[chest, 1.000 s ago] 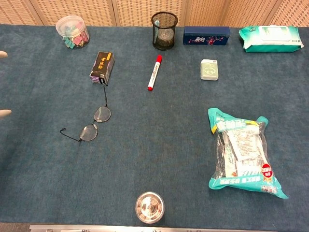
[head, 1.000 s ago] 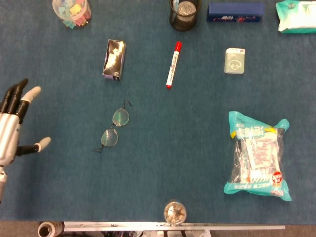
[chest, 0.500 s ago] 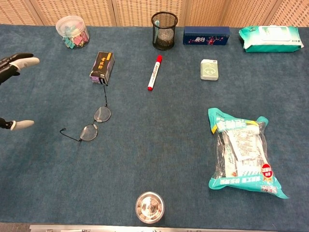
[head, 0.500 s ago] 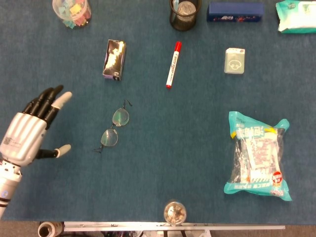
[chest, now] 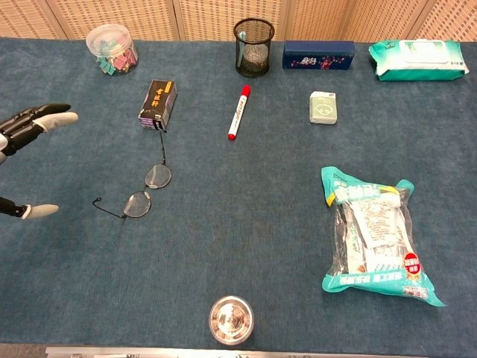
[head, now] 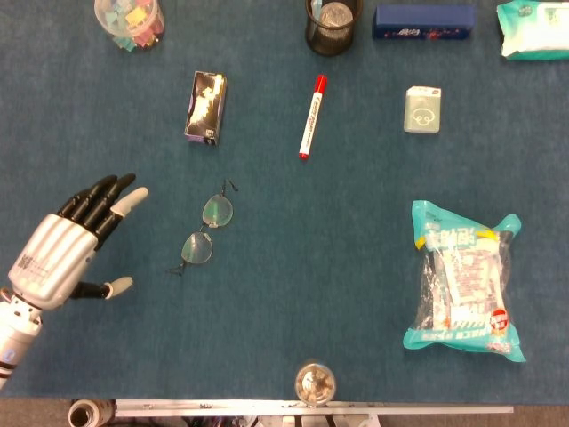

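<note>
Left hand [head: 67, 253], fingers spread wide and holding nothing, has moved in from the table's left edge toward the glasses [head: 205, 229], which lie flat just beside it, untouched. It looks set to reach them.

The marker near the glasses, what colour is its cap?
Red: the marker has a white barrel with a red cap, seen best in the chest view.

One pair of glasses [head: 206, 231], one marker [head: 311, 116], one snack bag [head: 462, 280], two small boxes [head: 205, 108] [head: 422, 109].
</note>
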Available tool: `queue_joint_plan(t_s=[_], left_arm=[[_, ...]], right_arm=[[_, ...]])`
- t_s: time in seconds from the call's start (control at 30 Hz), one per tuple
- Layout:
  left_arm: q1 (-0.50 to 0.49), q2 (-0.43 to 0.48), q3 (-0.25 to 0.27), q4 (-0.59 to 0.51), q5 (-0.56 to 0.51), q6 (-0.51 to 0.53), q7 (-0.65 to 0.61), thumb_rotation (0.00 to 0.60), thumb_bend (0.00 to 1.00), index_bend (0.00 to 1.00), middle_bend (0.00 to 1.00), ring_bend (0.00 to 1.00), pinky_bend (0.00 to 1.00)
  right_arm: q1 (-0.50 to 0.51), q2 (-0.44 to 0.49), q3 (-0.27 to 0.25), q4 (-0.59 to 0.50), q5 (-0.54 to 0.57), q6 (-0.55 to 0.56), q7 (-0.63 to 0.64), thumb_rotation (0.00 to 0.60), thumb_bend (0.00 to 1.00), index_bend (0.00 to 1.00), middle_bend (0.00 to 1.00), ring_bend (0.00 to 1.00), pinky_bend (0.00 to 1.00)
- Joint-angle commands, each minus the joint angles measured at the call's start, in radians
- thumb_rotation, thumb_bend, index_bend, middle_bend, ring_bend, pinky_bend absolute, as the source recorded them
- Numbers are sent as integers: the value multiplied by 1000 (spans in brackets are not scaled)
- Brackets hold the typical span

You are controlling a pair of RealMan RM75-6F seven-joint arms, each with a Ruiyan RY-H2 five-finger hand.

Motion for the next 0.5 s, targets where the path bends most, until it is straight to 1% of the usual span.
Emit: queue_joint_plan(t_s=[0.03,0.23,0.5], left_arm=[[1,-3,7,-11,7,10,-15,600,22,41,0,0,169],[-9,-24,18,-36,45,37,-35,600,22,41,0,0,169],[-23,-57,31,-59,47,14,-33,600,22,41,0,0,169]], right_arm=[[1,-2,0,5,1,-3,4,600,369,309,325,259,356],[4,-8,-5,19,-1,-9,22,600,369,309,325,259,356],[-2,-1,-8,33,-2,-3,50,600,369,309,325,259,356]])
